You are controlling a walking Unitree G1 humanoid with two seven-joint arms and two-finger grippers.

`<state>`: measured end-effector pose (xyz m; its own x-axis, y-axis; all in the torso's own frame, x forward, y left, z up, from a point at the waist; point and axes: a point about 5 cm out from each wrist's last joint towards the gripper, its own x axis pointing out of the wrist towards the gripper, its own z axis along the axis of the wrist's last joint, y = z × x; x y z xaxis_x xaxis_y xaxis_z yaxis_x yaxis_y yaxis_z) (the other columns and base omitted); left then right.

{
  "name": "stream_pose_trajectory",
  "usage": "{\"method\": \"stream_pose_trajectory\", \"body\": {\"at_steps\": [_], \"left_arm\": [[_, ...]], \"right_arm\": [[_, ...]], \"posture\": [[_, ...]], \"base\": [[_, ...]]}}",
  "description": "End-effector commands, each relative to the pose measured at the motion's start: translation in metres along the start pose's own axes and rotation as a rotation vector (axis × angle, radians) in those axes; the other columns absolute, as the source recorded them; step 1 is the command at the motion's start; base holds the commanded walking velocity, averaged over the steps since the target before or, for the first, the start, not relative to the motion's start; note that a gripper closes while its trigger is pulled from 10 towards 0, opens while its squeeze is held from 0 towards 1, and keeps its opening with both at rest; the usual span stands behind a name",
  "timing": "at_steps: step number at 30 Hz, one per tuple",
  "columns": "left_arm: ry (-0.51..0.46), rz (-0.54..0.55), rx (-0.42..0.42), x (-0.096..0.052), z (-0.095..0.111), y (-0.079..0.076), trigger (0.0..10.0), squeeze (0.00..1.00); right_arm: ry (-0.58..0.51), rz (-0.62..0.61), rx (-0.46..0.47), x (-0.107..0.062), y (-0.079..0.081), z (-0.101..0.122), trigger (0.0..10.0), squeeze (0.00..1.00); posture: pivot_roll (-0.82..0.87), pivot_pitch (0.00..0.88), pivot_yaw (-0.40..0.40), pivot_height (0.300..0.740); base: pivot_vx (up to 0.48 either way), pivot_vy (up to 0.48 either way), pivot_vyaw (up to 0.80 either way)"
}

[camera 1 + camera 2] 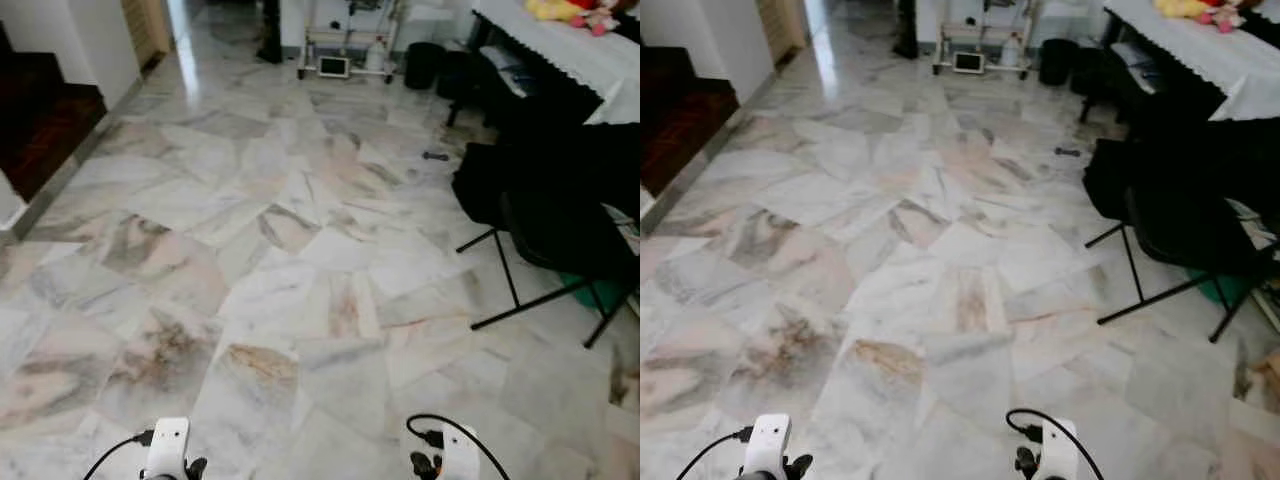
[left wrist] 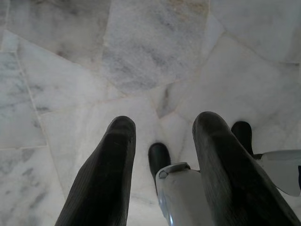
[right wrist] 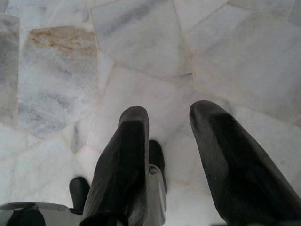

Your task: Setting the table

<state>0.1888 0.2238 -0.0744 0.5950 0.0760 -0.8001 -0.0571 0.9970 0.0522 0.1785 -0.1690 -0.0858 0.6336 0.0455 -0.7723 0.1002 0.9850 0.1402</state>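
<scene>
A table with a white lace-edged cloth (image 1: 570,45) stands at the far right, with soft toys (image 1: 575,10) on top. Both arms hang low at the bottom of the head views, left wrist (image 1: 167,448) and right wrist (image 1: 450,450). In the left wrist view my left gripper (image 2: 162,129) is open over the marble floor, nothing between its fingers (image 2: 110,169). The right gripper (image 3: 169,117) is also open and empty, its black fingers (image 3: 124,155) pointing down at the floor. No tableware is in sight.
Marble floor (image 1: 280,250) stretches ahead. A black folding chair (image 1: 545,220) draped in dark cloth stands at the right. Dark wooden steps (image 1: 40,115) lie far left. A white wheeled cart (image 1: 345,50) and a black bin (image 1: 425,62) stand at the back.
</scene>
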Motion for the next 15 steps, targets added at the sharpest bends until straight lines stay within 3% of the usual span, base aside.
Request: {"method": "stream_pose_trajectory", "body": {"at_steps": [1,15], "left_arm": [[0.011,0.012,-0.019,-0.002,-0.007,0.003,10.0,0.0],[0.002,0.001,-0.005,-0.002,-0.004,0.005,10.0,0.0]], "right_arm": [[0.01,-0.002,-0.004,0.0,0.0,-0.001,10.0,0.0],[0.051,-0.016,-0.007,-0.003,-0.002,-0.012,10.0,0.0]], "posture": [[0.14,0.0,-0.064,0.74],[0.14,0.0,-0.051,0.74]], "base": [[0.0,0.0,-0.77],[0.0,0.0,-0.77]]}}
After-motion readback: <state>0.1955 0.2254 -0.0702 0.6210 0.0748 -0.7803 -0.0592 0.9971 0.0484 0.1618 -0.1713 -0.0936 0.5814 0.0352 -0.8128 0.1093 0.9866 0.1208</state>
